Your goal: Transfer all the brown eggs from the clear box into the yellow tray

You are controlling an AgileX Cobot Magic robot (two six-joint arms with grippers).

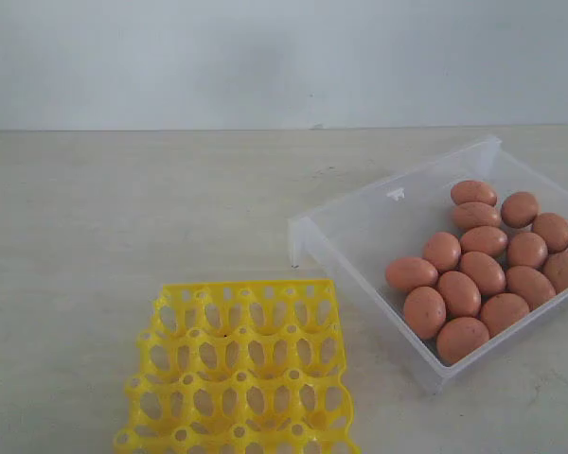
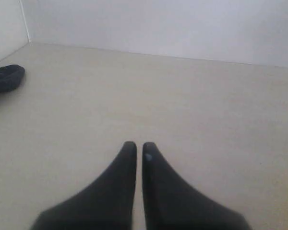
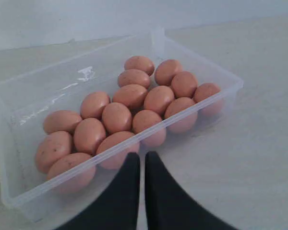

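Brown eggs (image 1: 483,272) (image 3: 116,117) lie touching one another in the clear box (image 1: 360,227) (image 3: 48,91), crowded along the front long wall of the box, up to the corner near the yellow tray (image 1: 246,288), whose visible sockets are empty. The shells are probably light, stiff, smooth and brittle. A gentle pinch across an egg's short waist seems best, starting at the cluster's open edge. The right gripper (image 3: 142,158), jaws pressed together, hovers just outside the box's long wall, clear of the eggs. The left gripper (image 2: 139,146), likewise closed, hangs over bare table, and no box appears in its wrist view.
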